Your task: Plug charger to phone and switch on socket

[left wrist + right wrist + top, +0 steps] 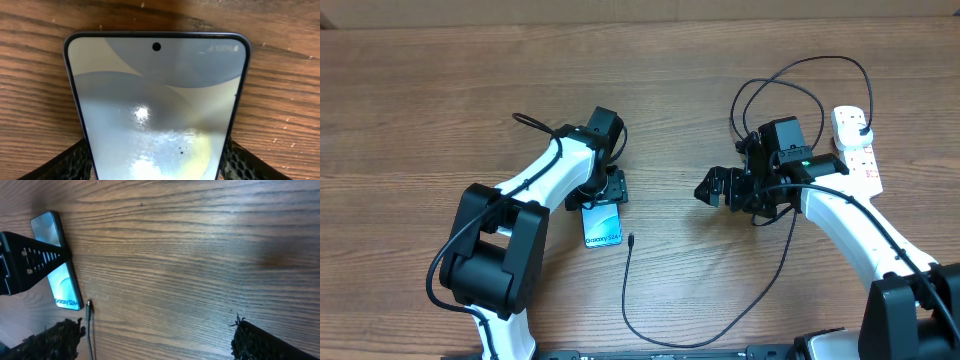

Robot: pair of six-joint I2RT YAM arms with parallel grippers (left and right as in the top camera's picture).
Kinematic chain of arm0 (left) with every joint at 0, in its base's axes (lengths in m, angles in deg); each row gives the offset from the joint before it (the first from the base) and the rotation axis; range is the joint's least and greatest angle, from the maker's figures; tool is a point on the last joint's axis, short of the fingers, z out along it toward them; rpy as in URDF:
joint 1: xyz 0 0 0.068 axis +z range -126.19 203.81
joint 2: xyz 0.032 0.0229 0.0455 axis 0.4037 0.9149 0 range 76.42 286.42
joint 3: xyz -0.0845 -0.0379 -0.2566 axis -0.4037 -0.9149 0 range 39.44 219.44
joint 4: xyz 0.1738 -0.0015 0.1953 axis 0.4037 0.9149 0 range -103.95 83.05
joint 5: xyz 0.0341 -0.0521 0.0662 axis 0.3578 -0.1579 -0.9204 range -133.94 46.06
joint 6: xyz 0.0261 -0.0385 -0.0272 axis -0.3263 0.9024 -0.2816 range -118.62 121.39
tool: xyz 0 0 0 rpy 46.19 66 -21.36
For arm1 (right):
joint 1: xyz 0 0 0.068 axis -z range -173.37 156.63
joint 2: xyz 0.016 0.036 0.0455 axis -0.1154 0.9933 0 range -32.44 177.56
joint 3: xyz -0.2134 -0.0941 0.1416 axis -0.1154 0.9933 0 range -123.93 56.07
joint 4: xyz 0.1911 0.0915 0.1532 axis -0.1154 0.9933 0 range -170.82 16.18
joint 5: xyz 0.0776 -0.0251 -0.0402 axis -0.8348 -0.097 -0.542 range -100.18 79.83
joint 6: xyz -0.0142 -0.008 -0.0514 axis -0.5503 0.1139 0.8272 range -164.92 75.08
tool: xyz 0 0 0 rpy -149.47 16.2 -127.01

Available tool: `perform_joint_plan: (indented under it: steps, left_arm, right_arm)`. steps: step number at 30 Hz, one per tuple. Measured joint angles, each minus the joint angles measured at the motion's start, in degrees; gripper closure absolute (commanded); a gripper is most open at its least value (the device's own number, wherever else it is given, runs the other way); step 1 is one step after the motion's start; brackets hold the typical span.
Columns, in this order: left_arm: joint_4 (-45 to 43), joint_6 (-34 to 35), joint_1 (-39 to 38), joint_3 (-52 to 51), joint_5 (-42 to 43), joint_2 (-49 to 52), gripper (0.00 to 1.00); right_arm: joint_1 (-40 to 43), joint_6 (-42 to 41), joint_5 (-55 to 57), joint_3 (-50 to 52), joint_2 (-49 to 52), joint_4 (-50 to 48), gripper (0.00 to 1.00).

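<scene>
Robotics lab: two arms at wooden table

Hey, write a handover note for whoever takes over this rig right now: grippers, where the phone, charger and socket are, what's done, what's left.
Left gripper: jaws astride the phone, fingers at its edges; it is gripped.
Right gripper: open, empty.
Charger: connector tip lies on the table beside the phone, not inserted. Its plug sits at the socket.
Done: phone gripped.
Left: insert the tip, switch the socket on. The switch state is unreadable.
</scene>
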Motion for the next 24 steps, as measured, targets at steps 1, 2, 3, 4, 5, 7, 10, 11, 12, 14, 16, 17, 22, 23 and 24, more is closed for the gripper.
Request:
perform_joint_plan:
  steps: [1, 2, 3, 4, 5, 7, 10, 11, 12, 14, 16, 17, 22, 23, 24]
  left_arm:
    - [0.0, 0.0, 0.0, 0.0, 0.0, 0.0, 0.28]
    - [0.0, 0.0, 0.0, 0.0, 0.0, 0.0, 0.28]
    - [0.0, 0.0, 0.0, 0.0, 0.1, 0.0, 0.28]
    - [0.0, -0.1, 0.0, 0.0, 0.1, 0.0, 0.28]
    - [0.0, -0.3, 0.0, 0.0, 0.2, 0.0, 0.28]
    - [0.2, -1.6, 0.1, 0.0, 0.5, 0.0, 0.29]
    - [0.5, -3.3, 0.8, 0.0, 2.0, -0.1, 0.29]
    - [0.7, -4.0, 1.2, 0.0, 2.8, -0.2, 0.30]
    - [0.8, -4.7, 1.8, 0.0, 4.1, -0.2, 0.30]
    - [1.1, -5.9, 3.3, 0.1, 6.9, -0.3, 0.30]
    - [1.4, -6.9, 4.9, 0.2, 10.4, -0.4, 0.30]
    - [1.6, -7.3, 5.7, 0.3, 12.5, -0.4, 0.30]
    - [4.1, -9.3, 8.6, 0.0, 25.3, 0.4, 0.30]
    - [4.7, -10.1, 8.9, -0.2, 28.1, 0.7, 0.30]
    - [5.1, -10.7, 9.0, -0.4, 30.4, 1.0, 0.29]
  right_arm:
    - [-0.1, 0.0, -0.4, 0.0, 0.0, 0.0, 0.00]
    - [-0.3, 0.0, -0.5, 0.0, 0.0, 0.0, 0.00]
    - [-0.6, 0.0, -0.6, 0.0, 0.0, 0.0, 0.00]
    - [-1.1, -0.1, -0.7, 0.0, 0.0, -0.1, 0.00]
    - [-1.7, -0.2, -0.8, 0.0, 0.0, -0.3, 0.00]
    - [-3.1, -1.3, -0.9, 0.1, 0.0, -1.1, 0.00]
    - [-5.2, -3.4, -1.7, 0.9, 0.0, -3.9, 0.00]
    - [-5.8, -3.9, -2.3, 1.4, 0.0, -5.2, 0.00]
    - [-6.4, -4.3, -3.1, 2.0, 0.0, -6.8, 0.00]
    - [-7.3, -4.7, -5.0, 3.3, 0.0, -10.1, 0.00]
    - [-8.0, -5.7, -7.5, 5.0, 0.0, -14.1, 0.00]
    - [-8.4, -6.3, -9.1, 6.0, 0.0, -16.5, 0.00]
    - [-9.3, -7.9, -13.6, 9.3, 0.0, -22.4, 0.00]
    - [-9.6, -8.0, -14.0, 9.5, 0.0, -22.5, 0.00]
    - [-10.3, -8.2, -14.4, 9.7, 0.0, -23.1, 0.00]
